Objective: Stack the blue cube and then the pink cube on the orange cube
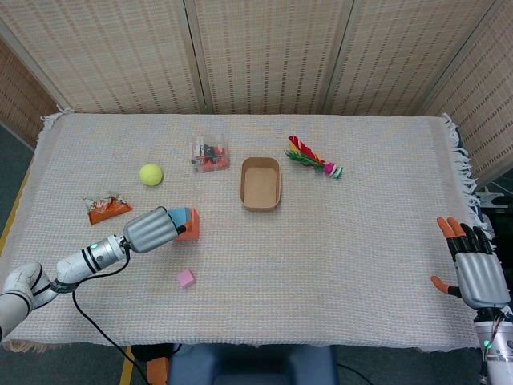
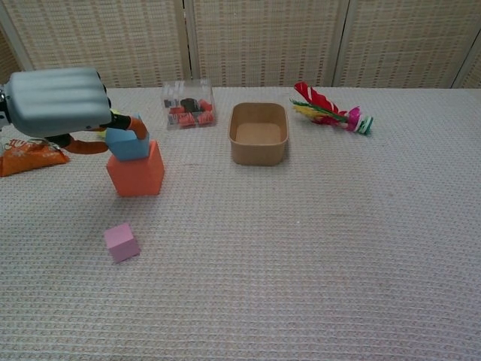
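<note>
My left hand (image 1: pixel 149 229) (image 2: pixel 56 102) grips the blue cube (image 2: pixel 126 143) (image 1: pixel 179 216) and holds it on the top of the orange cube (image 2: pixel 137 173) (image 1: pixel 189 231), toward its left side. The pink cube (image 2: pixel 121 242) (image 1: pixel 186 278) lies alone on the cloth in front of the orange cube. My right hand (image 1: pixel 473 269) hovers open at the table's right front edge, far from the cubes, and shows only in the head view.
A yellow ball (image 1: pixel 151 174) and an orange snack packet (image 1: pixel 106 208) (image 2: pixel 30 159) lie left of the stack. A clear box of small parts (image 2: pixel 189 104), a brown tray (image 2: pixel 258 133) and a feathered shuttlecock (image 2: pixel 328 110) sit behind.
</note>
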### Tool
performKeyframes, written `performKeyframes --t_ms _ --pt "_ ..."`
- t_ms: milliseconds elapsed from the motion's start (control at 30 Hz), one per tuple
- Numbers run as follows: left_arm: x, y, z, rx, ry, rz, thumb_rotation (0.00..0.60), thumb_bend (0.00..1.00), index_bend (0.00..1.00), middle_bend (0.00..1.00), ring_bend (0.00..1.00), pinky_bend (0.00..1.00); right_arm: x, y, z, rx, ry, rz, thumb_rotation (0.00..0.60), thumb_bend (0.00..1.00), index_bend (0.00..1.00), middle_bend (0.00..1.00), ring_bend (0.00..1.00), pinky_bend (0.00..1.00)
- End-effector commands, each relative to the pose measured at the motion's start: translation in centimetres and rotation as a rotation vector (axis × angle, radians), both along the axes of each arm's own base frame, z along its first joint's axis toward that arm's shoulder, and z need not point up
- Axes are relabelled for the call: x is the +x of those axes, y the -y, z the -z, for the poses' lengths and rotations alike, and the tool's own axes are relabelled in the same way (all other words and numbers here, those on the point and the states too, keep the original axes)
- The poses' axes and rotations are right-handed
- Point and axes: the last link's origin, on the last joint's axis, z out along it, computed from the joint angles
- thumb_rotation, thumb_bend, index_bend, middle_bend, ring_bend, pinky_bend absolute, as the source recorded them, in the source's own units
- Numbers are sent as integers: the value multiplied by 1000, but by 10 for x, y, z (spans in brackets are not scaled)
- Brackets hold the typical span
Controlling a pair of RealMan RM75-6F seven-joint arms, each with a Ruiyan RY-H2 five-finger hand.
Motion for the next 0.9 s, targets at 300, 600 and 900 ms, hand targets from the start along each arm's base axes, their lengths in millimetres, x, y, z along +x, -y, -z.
performKeyframes --t_ms 300,600,900 --pt "1 2 3 -16 9 -1 600 376 428 1000 1000 1000 0 0 0 -1 1 -1 600 63 0 0 0 0" --pt "2 1 -1 -12 25 -11 600 376 425 1000 1000 1000 0 0 0 2 0 0 600 62 0 0 0 0" --pt "2 3 2 -17 14 10 600 376 424 1000 1000 1000 0 0 1 4 -1 0 600 62 0 0 0 0"
